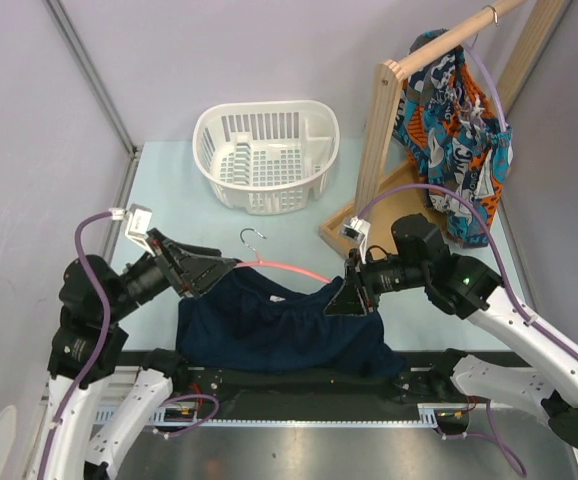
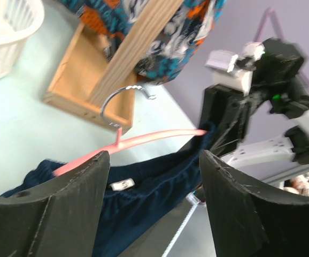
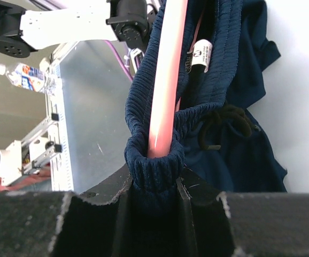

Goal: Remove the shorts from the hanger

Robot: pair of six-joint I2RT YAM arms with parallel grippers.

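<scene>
The colourful shorts [image 1: 454, 130] hang from the lavender hanger [image 1: 491, 88] on a wooden rack at the back right, apart from both grippers; their print also shows in the left wrist view [image 2: 165, 37]. A plain dark navy garment [image 1: 269, 325] hangs on a pink hanger [image 1: 289, 268] between the arms. My left gripper [image 1: 214, 272] is open at the pink hanger's left end, jaws short of the navy waistband [image 2: 144, 187]. My right gripper [image 3: 154, 182] is shut on the navy waistband wrapped over the pink hanger's right end [image 3: 168, 69].
The wooden rack [image 1: 379, 140] stands on a wooden base [image 2: 79, 80] at the back right. A white plastic basket [image 1: 266, 155] sits at the back centre. The pink hanger's metal hook [image 1: 253, 236] points toward the basket. A water bottle [image 3: 21, 77] lies off the table.
</scene>
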